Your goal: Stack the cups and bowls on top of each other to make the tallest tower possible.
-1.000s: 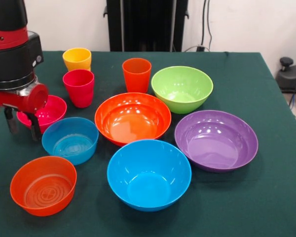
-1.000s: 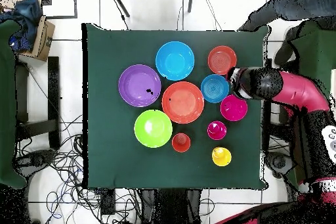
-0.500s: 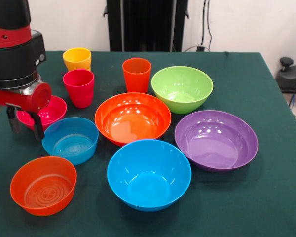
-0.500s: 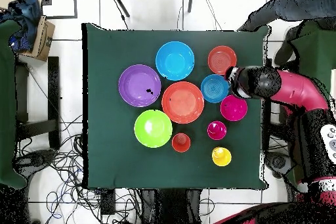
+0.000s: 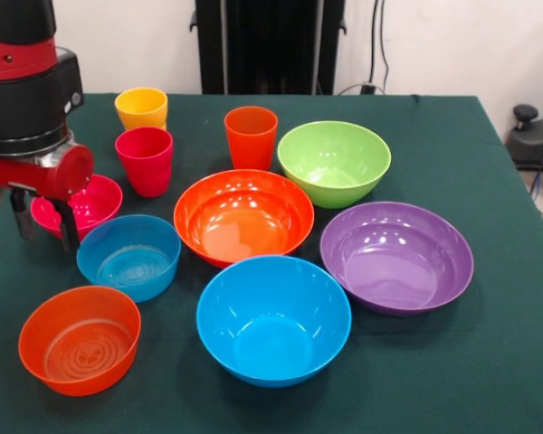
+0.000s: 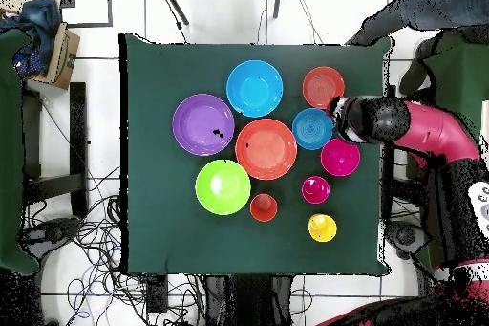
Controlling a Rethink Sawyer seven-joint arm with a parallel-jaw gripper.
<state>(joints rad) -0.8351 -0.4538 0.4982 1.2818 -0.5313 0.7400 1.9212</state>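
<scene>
No tower is begun: all bowls and cups lie singly on the worktop. The gripper (fingers apart, nothing held) is poised beside the small blue bowl; all stacking remains.

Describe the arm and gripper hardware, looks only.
Sawyer arm: stacked cylindrical segments, black with glossy red bands, a silver ring above a round red end cap. Gripper: two thin dark straight fingers. Overhead view shows the arm red-pink and black. No cables visible on the arm.
</scene>
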